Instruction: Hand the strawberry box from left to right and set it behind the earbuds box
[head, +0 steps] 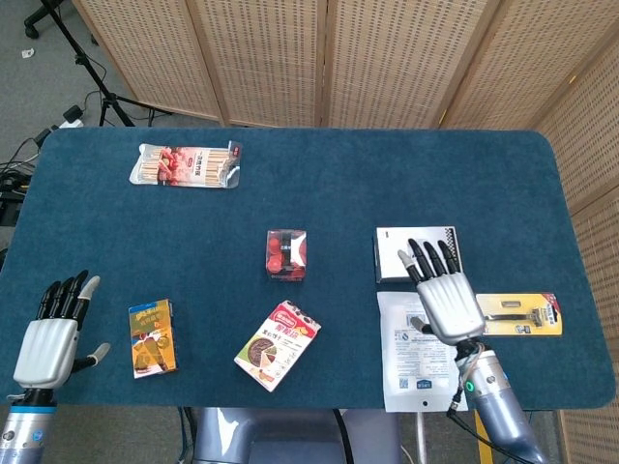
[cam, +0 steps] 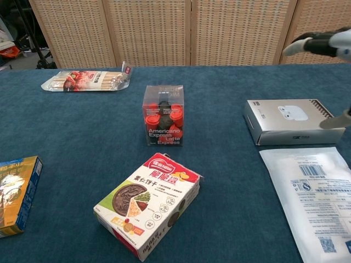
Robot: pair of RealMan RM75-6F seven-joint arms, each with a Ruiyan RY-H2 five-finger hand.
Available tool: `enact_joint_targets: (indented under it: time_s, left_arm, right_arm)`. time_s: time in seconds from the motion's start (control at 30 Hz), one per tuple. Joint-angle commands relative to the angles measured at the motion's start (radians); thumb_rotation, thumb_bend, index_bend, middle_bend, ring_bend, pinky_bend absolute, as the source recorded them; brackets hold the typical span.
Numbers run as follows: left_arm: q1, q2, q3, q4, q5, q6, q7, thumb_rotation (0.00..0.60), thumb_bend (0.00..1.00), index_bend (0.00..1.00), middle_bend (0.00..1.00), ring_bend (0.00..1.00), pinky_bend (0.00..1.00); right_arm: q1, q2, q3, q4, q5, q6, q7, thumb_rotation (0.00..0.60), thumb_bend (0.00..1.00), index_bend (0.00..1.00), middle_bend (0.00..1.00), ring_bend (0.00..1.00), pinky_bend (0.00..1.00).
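The strawberry box is a flat red-and-white pack lying at the far left of the blue table; the chest view shows the pack at the back left. The white earbuds box lies right of centre, also visible in the chest view. My left hand hovers at the table's front left edge, fingers spread, holding nothing, far from the pack. My right hand is raised with fingers apart over the near edge of the earbuds box. In the chest view only parts of the right hand show.
A clear capsule box stands mid-table. A wafer box lies in front of it, and a yellow snack box sits front left. A white pouch lies below my right hand, with a yellow razor card to its right.
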Motion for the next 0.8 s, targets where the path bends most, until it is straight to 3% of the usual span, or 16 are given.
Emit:
enact_joint_targets:
  time_s: [0.03, 0.23, 0.5, 0.63, 0.8]
  left_arm:
    - [0.008, 0.009, -0.011, 0.005, 0.005, -0.011, -0.017, 0.6, 0.16, 0.0, 0.0, 0.0, 0.0]
    - [0.012, 0.01, -0.034, 0.019, -0.007, -0.047, -0.045, 0.6, 0.16, 0.0, 0.0, 0.0, 0.0]
    - [0.018, 0.008, -0.057, 0.036, -0.004, -0.084, -0.073, 0.6, 0.16, 0.0, 0.0, 0.0, 0.0]
    - [0.021, 0.012, -0.069, 0.044, -0.009, -0.103, -0.092, 0.6, 0.16, 0.0, 0.0, 0.0, 0.0]
    - [0.022, 0.016, -0.082, 0.053, -0.021, -0.126, -0.115, 0.6, 0.16, 0.0, 0.0, 0.0, 0.0]
  right_arm:
    - [0.172, -0.143, 0.071, -0.026, 0.234, -0.064, -0.171, 0.6, 0.05, 0.0, 0.0, 0.0, 0.0]
    - [0.353, -0.278, 0.13, 0.041, 0.475, -0.062, -0.29, 0.6, 0.05, 0.0, 0.0, 0.0, 0.0]
    - [0.617, -0.417, 0.289, 0.185, 0.857, 0.054, -0.436, 0.6, 0.05, 0.0, 0.0, 0.0, 0.0]
    - [0.727, -0.454, 0.353, 0.261, 0.961, 0.102, -0.487, 0.6, 0.05, 0.0, 0.0, 0.0, 0.0]
    - [0.795, -0.468, 0.388, 0.324, 0.997, 0.096, -0.49, 0.6, 0.05, 0.0, 0.0, 0.0, 0.0]
